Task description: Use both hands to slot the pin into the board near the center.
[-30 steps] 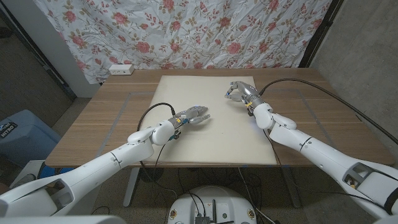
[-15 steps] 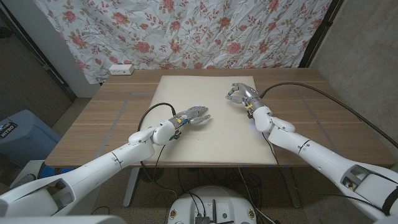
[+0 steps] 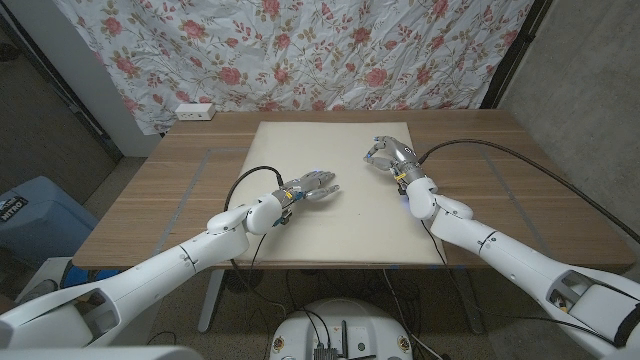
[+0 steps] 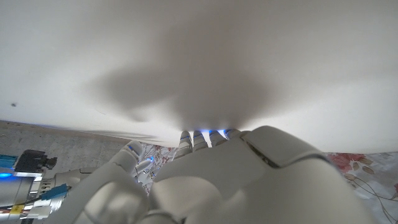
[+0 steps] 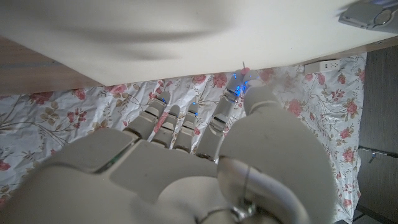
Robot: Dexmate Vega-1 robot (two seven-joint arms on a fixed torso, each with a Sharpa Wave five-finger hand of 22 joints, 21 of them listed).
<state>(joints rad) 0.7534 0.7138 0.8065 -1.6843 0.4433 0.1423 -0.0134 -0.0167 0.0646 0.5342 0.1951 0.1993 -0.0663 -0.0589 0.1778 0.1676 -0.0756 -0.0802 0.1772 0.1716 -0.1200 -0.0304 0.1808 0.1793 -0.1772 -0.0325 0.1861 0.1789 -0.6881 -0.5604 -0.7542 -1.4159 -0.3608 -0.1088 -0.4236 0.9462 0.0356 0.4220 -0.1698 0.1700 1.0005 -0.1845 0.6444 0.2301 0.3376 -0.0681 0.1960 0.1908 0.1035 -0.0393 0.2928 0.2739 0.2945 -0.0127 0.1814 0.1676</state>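
Head view: the cream board [image 3: 340, 190] is lying on the wooden table [image 3: 180, 190]. The left hand [image 3: 312, 187] is hovering low near the board's middle, fingers close together and pointing right, nothing in them. The right hand [image 3: 388, 155] is curling its fingers by the board's far right part; the pin is probably pinched there but is too small to confirm, so its axis and heading are unreadable.

Left wrist view: the hand's fingers [image 4: 202, 140] are lying side by side over the board.

Right wrist view: a thin reddish pin [image 5: 244, 65] is sticking out beyond the fingers; grip unclear.

Advice: steady the board with the left, bring the pin upright toward the middle.
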